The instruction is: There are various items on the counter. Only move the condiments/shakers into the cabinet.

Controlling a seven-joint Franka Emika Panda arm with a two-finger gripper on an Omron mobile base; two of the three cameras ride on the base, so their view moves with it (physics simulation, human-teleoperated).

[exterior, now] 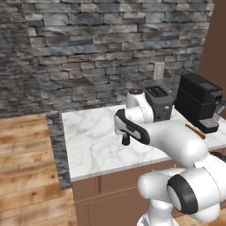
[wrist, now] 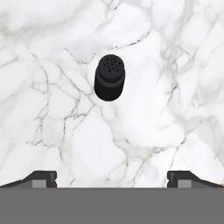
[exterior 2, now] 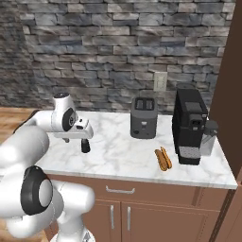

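So the pincer hangs right above the bench, tips spread as wide as they go and holding nothing. Straight below it, a bit ahead of the tips in the hand view, stands the short black shaker. It's upright, long axis vertical, holed cap facing up at the camera, on bare marble towards the left part of the slab. In the right base view the shaker sits just under the hand, not touching it. My guess is the next move is a plain drop, with the tips landing either side of the barrel (lining up the gap over it looks like the only fiddly bit).

Off to the right: a hot dog in a bun, a dark grey toaster, a black coffee machine near the brown cabinet. No label or writing I can read anywhere.
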